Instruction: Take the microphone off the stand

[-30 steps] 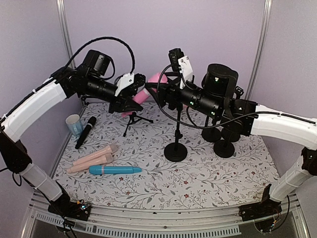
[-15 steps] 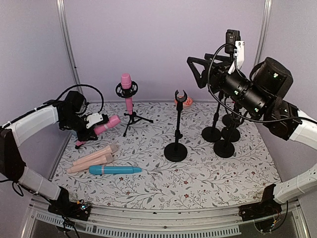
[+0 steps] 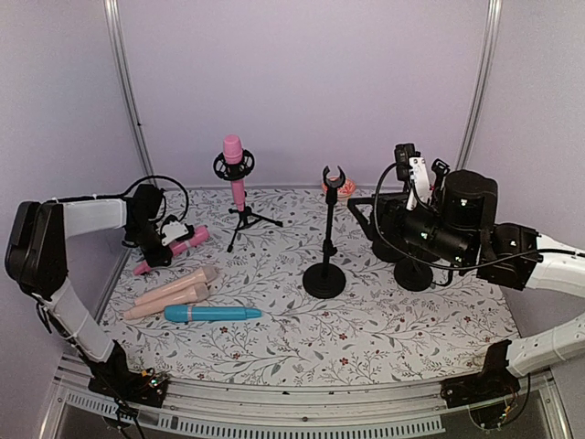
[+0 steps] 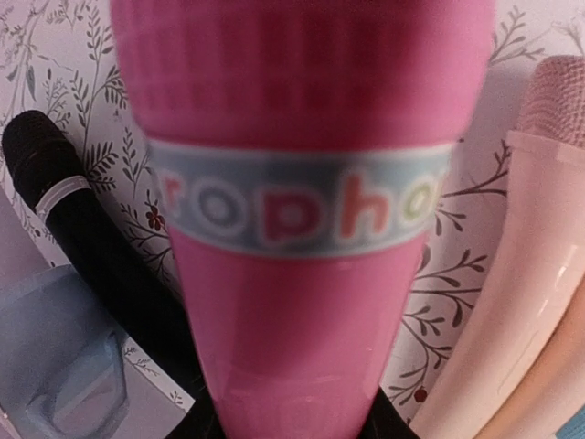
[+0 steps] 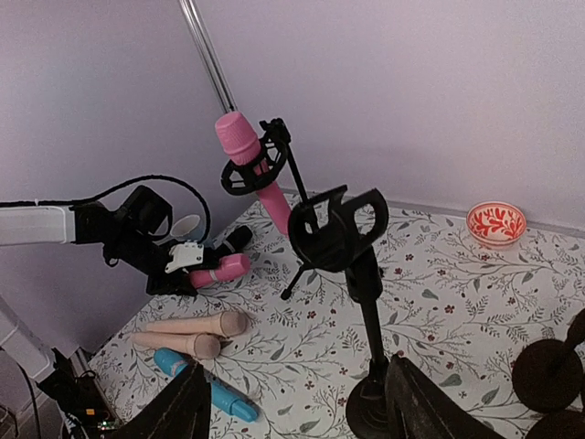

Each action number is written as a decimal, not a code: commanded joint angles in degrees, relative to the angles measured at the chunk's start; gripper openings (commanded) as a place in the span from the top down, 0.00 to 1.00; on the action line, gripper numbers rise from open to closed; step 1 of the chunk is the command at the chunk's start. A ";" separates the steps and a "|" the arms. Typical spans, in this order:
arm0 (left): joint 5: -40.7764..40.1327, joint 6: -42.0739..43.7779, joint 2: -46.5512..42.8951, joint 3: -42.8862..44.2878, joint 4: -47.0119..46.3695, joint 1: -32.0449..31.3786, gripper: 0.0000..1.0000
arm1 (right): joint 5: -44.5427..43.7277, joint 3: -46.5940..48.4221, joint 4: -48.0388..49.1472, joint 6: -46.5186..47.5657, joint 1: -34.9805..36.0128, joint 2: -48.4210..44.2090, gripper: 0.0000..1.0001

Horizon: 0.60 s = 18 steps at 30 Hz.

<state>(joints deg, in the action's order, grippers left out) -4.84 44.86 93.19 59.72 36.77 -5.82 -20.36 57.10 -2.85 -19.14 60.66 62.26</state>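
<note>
- Carrying everything I can see from here: bench (image 3: 393, 329) with a floral cover.
- Right arm (image 3: 457, 233): reaching in from the right side. The right claw (image 3: 363, 217) has its fingers apart with nothing between them, near the straight stand but clear of it.
- Left arm (image 3: 91, 212): lying low along the left edge. The left claw (image 3: 167, 240) is clamped on the pink toy microphone.
- Straight stand (image 3: 326, 238): upright mid-bench on a round base, top clip bare.
- Tripod stand (image 3: 245, 218): back left, with a second pink microphone (image 3: 234, 165) upright in its ring.
- Spare stands (image 3: 413, 273): black round bases grouped at the right, partly hidden by the right arm.
- Pink toy microphone (image 3: 189, 240): off the stand, low at the bench's left edge in the left claw. A lettered pale band runs round it. I cannot tell whether it touches the cover.
- Two peach microphones (image 3: 174, 291): lying flat side by side, front left.
- Blue microphone (image 3: 212, 314): lying flat just in front of them.
- Black microphone (image 4: 101, 265): lying beside the held one.
- Pale blue cup (image 4: 55, 366): next to the black microphone.
- Red-patterned bowl (image 5: 495, 222): by the back wall.
</note>
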 commanded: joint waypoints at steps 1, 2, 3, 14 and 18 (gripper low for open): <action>-2.81 -2.50 2.54 0.08 -4.85 0.35 0.89 | 2.17 -4.09 -1.91 -8.88 -1.12 -2.67 0.35; -2.64 -2.70 2.91 0.16 -4.87 0.36 0.87 | 2.74 -4.82 -2.12 -9.95 -1.53 -2.86 0.36; -2.32 -2.96 3.15 0.27 -4.87 0.31 0.85 | 3.69 -5.60 -2.31 -10.81 -2.03 -2.99 0.36; 0.33 -5.55 5.62 -0.49 -5.88 -0.79 0.68 | 15.28 -9.18 -1.51 -18.03 -8.45 2.76 0.41; 0.50 -6.30 6.48 -0.84 -6.93 -1.43 0.60 | 18.96 -9.63 0.07 -18.67 -9.74 5.42 0.41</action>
<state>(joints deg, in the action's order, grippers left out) -5.43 40.16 98.54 59.55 32.03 -6.44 -6.63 48.45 -4.93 -35.79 52.14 65.67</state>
